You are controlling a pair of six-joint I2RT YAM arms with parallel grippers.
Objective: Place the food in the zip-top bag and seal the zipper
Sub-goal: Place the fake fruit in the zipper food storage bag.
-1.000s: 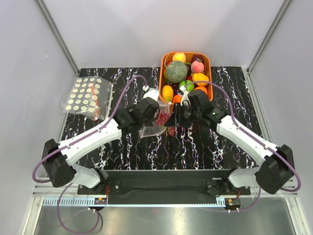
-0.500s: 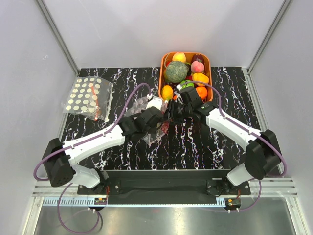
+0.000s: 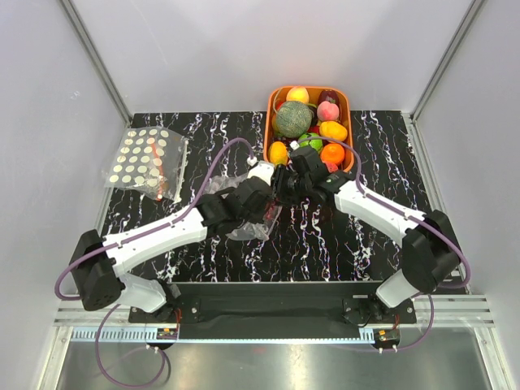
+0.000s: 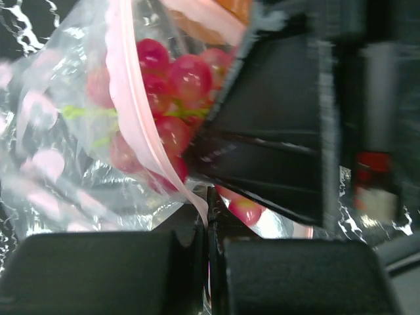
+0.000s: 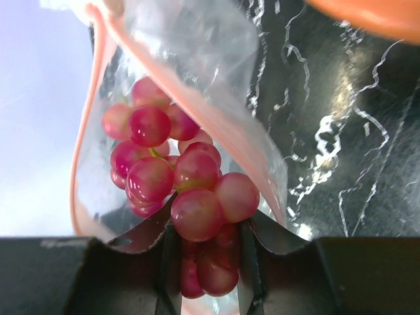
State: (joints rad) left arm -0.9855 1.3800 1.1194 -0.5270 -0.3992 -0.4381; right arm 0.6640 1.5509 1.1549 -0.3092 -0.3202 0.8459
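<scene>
The zip-top bag [image 3: 244, 223], clear with pale pink dots, lies at the table's middle with its mouth held open. My left gripper [image 3: 262, 199] is shut on the pink zipper strip [image 4: 141, 141] at the mouth edge. My right gripper [image 3: 280, 185] is shut on a bunch of red grapes [image 5: 187, 193] and holds it inside the open mouth of the bag [image 5: 190, 59]. The grapes [image 4: 174, 79] also show through the plastic in the left wrist view. The pink zipper [image 5: 82, 138] rims the opening around the grapes.
An orange basket [image 3: 272, 110] with a melon, oranges and other fruit stands just behind the grippers. A second clear bag [image 3: 145, 161] with cream dots and an orange-red strip lies at the far left. The black marbled table [image 3: 390, 162] has white walls around it.
My right gripper has moved left and away from me with the grapes, into the bag's mouth. My left gripper has shifted slightly right, still holding the bag's edge.
</scene>
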